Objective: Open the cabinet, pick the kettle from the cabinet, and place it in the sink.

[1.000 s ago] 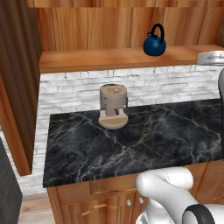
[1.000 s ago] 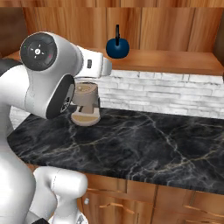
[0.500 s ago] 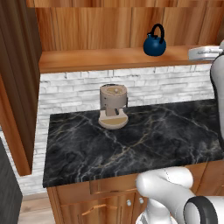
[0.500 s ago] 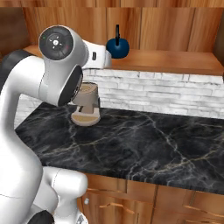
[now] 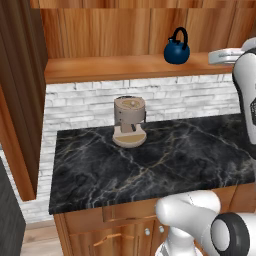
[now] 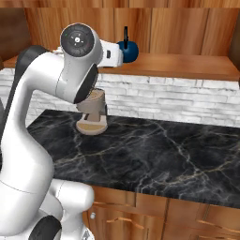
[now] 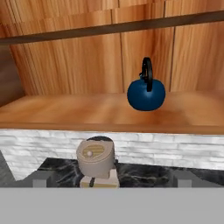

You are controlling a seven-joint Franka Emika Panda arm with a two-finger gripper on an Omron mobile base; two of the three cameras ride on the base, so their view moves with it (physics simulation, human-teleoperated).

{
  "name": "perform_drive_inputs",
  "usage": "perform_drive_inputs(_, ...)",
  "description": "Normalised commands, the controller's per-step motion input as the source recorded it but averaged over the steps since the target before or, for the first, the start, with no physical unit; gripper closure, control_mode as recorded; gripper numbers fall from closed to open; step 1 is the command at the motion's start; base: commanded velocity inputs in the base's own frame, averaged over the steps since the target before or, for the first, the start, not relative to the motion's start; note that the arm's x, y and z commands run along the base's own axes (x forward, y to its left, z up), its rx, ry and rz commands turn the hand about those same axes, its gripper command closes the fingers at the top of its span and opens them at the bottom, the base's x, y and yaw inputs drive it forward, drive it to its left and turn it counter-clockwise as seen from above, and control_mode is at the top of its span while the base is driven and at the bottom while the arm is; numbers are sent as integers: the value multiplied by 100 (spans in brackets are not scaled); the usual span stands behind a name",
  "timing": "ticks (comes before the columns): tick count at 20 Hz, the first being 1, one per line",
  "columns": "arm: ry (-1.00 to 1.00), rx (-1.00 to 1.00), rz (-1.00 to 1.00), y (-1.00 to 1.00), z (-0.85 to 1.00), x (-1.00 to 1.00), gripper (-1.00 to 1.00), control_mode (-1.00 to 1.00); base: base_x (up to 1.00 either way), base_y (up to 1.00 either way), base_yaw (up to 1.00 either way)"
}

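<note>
Now the cabinet (image 7: 65, 65) stands open ahead of the fingers, its shelf (image 7: 61, 114) bare but for the kettle (image 7: 146, 95), which sits up and a touch to their right, well apart. The gripper (image 7: 111, 180) is spread wide, holding nothing. That kettle looks rigid, smooth, probably slippery on its round belly; I'd say the thin arched handle (image 7: 147, 72) is the safer hold.
</note>
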Motion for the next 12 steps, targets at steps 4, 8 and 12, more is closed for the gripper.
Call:
perform_drive_inputs(4,-3,0,0,0,0,32,-100,-100,0,0,0)
perform_drive_inputs(8,-9,0,0,0,0,28,-100,-100,0,0,0)
perform_drive_inputs(12,-11,0,0,0,0,28,-100,-100,0,0,0)
